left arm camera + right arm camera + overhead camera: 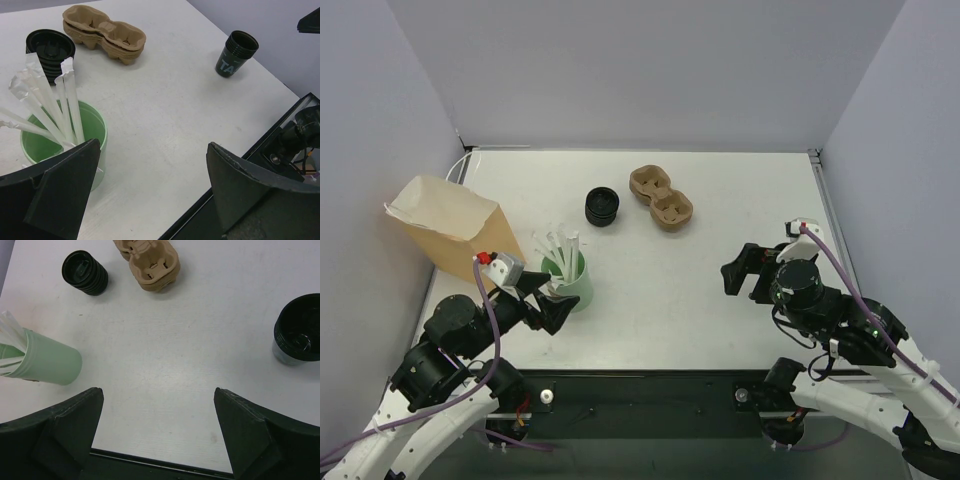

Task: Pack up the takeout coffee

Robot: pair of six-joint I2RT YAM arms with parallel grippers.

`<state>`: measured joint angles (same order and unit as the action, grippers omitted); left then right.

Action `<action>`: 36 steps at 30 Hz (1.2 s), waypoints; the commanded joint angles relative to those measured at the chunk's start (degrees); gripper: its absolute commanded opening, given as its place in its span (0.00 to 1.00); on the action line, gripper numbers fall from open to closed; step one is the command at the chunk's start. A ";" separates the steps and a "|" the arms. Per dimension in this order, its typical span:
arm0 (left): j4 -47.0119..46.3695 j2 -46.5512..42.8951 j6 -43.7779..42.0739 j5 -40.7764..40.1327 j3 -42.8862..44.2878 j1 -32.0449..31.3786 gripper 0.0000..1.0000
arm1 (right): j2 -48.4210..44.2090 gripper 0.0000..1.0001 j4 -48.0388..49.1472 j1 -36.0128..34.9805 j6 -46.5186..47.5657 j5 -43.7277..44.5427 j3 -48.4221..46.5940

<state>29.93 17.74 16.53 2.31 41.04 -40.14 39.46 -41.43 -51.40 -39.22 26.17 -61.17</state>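
Fingers [65, 190] of left gripper [152, 150] spread, high beside green cup [94, 124].

The stack of lids looks like black plastic, ribbed on its side, with a slightly glossy top. The cup carrier [661, 198] is brown moulded paper pulp, matt and rough. The green cup [50, 360] has a smooth, matt wall, and its straws [50, 97] are in thin white wrappers. The bag [445, 225] is matt brown paper. The lidless black cups are shiny inside. The table [660, 300] is white, smooth and matt.

Green cup, stacked black cups [85, 273] [50, 360] [298, 335], lid stack, carrier stack [150, 262], one bag [450, 225]
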 commanded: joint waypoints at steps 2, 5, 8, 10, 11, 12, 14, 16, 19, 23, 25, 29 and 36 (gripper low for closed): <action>-2.60 -0.33 0.60 -0.64 0.10 -0.29 0.97 | -0.61 1.00 -1.11 0.16 -2.26 5.63 0.96; -2.69 -0.33 0.52 -0.72 0.10 -0.29 0.97 | -0.53 0.97 -2.86 0.16 -2.44 11.08 1.49; -2.77 -0.33 0.52 -0.55 0.01 -0.38 0.97 | 1.05 0.94 -5.14 1.64 -1.74 19.86 1.14; -2.77 -0.42 0.52 -0.55 0.10 -0.29 0.97 | 3.06 0.83 -8.31 8.10 -2.00 24.43 -0.26; -2.77 -0.34 0.52 -0.46 0.01 -0.29 0.97 | 3.77 0.79 -8.75 11.29 -0.95 24.10 -0.70; -2.77 -0.25 0.52 -0.46 0.01 -0.38 0.97 | 4.21 0.74 -8.93 15.15 0.01 23.23 -1.40; -2.77 -0.16 0.52 -0.37 0.01 -0.38 0.97 | 6.06 0.74 -8.67 24.21 3.17 20.17 -2.02; -2.77 0.10 0.52 -0.29 -0.08 -0.46 0.97 | 8.33 0.71 -7.00 31.57 6.60 17.17 -2.38; -2.69 0.81 0.52 -0.20 -0.08 -0.73 0.97 | 11.85 0.61 -4.98 37.75 11.70 9.35 -2.82; -2.69 1.25 0.52 0.33 0.01 -0.90 0.97 | 15.55 0.49 -2.08 50.13 14.17 -3.82 -1.68; -2.77 1.25 0.52 0.33 0.01 -0.99 0.97 | 17.83 0.48 -0.94 53.57 13.91 -9.81 -0.98; -2.77 1.25 0.52 0.42 -0.08 -1.08 0.97 | 21.70 0.42 0.29 59.65 12.33 -16.76 -0.45; -3.21 0.63 0.52 1.91 -0.17 -1.34 0.97 | 26.10 0.34 1.97 61.85 11.01 -20.73 -0.10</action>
<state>29.78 18.59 16.56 2.55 40.84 -41.17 64.25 -40.25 9.65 -27.24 9.45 -61.73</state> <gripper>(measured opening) 0.972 0.357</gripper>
